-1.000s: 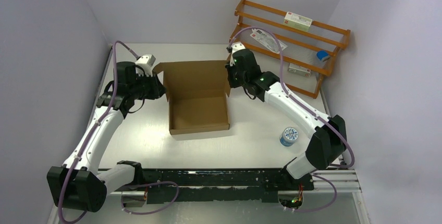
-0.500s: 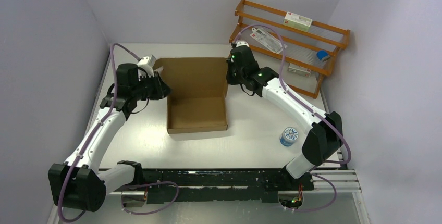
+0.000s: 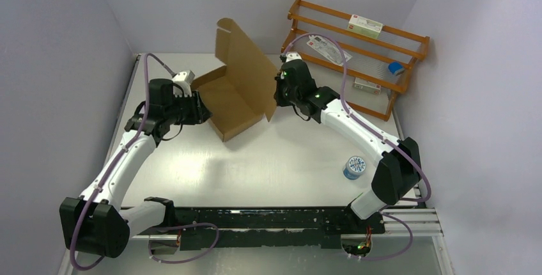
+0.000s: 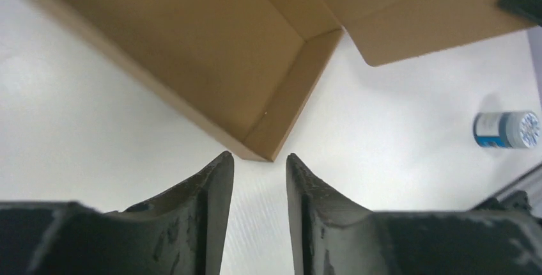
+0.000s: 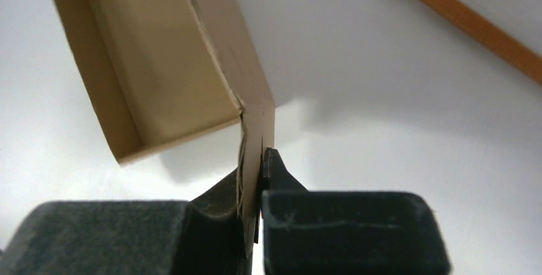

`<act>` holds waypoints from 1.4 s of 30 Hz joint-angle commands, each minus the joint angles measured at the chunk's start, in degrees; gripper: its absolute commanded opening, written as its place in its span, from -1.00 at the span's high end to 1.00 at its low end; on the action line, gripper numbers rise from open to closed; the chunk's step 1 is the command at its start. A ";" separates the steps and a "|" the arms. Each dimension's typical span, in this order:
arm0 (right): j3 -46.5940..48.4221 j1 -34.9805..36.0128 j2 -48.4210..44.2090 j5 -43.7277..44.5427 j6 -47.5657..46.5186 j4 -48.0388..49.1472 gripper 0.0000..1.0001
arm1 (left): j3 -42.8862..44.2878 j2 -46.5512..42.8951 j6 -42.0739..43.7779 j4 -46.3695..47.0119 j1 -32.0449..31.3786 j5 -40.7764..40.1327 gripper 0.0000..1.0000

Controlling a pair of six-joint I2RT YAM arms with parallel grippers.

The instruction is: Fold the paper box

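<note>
While the right arm (image 3: 358, 131) reaches in from the right side, elbow low and wrist turned toward the centre, the right jaws are pressed together on a thin flap (image 5: 255, 141) at the right corner of the paper box (image 3: 240, 93). In the right wrist view the flap sits edge-on between both jaws.

The box is toward the far middle of the surface (image 3: 287, 160), skewed, with its tall lid panel standing up. I cannot tell whether its base lies flat.

The left arm (image 3: 121, 160) stretches forward along the left side, wrist just beside the box's left wall. The left jaws are spread a little with nothing between them. A box corner lies just ahead of the tips, apart from them.

A blue-and-white tin (image 3: 354, 167) stands well apart from the box, near the right arm's base.
</note>
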 commanded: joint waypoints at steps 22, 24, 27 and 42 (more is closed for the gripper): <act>-0.60 -1.99 -3.97 -2.99 -26.19 -1.97 0.76 | 20.37 31.05 18.30 8.54 4.81 1.34 -0.36; -1.37 -1.93 -4.55 -2.76 -25.81 -1.14 0.63 | 18.49 32.51 17.68 10.63 4.83 0.20 -0.36; -2.04 -1.98 -5.02 -1.65 -25.32 -0.91 0.52 | 17.91 34.15 18.57 10.99 4.85 -1.53 -0.36; -5.05 -1.97 -4.86 -1.27 -27.09 1.09 0.63 | 16.45 39.66 18.50 8.95 5.12 2.60 -0.24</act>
